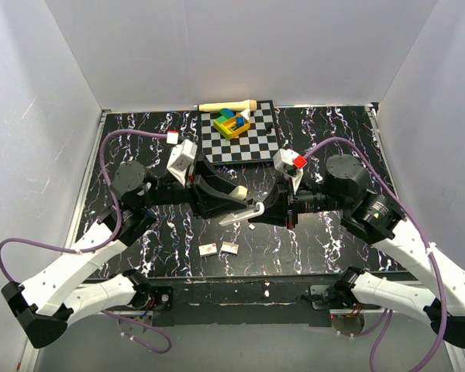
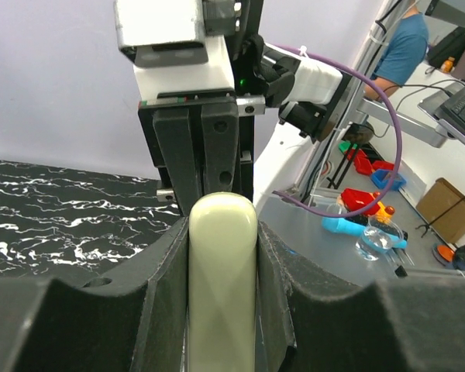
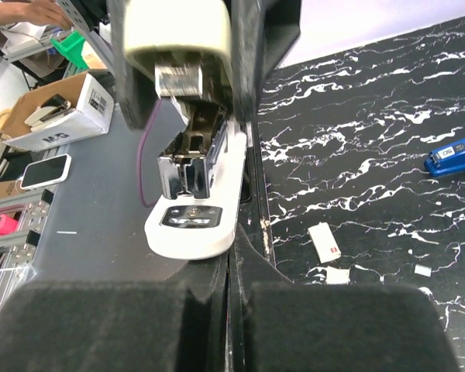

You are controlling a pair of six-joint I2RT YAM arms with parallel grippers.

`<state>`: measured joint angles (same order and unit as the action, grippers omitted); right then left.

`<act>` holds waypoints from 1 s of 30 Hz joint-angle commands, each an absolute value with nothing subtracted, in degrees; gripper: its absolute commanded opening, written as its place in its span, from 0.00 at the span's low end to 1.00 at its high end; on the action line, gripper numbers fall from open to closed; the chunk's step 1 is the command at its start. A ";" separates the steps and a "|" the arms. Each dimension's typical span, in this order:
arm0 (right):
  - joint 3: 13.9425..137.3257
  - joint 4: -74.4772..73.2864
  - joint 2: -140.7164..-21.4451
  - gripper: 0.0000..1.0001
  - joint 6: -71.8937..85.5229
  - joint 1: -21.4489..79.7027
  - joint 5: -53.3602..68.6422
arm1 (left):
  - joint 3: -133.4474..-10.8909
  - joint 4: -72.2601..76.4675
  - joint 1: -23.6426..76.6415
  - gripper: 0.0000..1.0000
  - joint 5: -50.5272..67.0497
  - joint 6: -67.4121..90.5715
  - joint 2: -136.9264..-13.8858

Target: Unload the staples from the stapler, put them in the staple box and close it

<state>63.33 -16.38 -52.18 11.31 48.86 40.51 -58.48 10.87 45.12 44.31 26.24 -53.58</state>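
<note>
- The cream-topped, white-based stapler with the silvery metal channel (image 3: pixel 195 167) hangs above the black white-veined tabletop (image 3: pixel 372 116), mid-table, between my two arms.
- It is hinged open: cream lid up, white base down, the metal channel bared towards the right wrist camera.
- From overhead its long axis runs roughly across the table, along the line from one arm to the other, with the base dipping towards the near left.
- My left gripper (image 2: pixel 222 240) is clamped on the cream lid, one finger on each side, so it carries the stapler.
- My right gripper (image 3: pixel 236 283) faces it head-on, fingers pressed together and pinching nothing I can make out. Its tips sit just beside the white base; I cannot tell whether they touch.
- I judge the right arm must work the channel while the left holds steady. I cannot see whether staples sit in it.
- A blue stapler (image 3: pixel 453 155) lies on the tabletop well away, untouched, and small white pieces (image 3: pixel 323 240) lie nearer.
</note>
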 commanded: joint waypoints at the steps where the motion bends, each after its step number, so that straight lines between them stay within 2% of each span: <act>1: 67.76 -14.15 -52.64 0.01 9.76 48.69 42.10 | -60.03 12.13 45.18 0.00 48.07 26.55 -54.93; 18: 74.26 -13.45 -57.57 0.01 10.99 48.69 46.06 | -61.43 6.68 45.88 0.00 52.38 23.73 -59.76; 30: 79.62 -13.62 -61.87 0.01 11.34 48.78 46.49 | -64.24 0.35 51.05 0.00 54.14 19.17 -65.65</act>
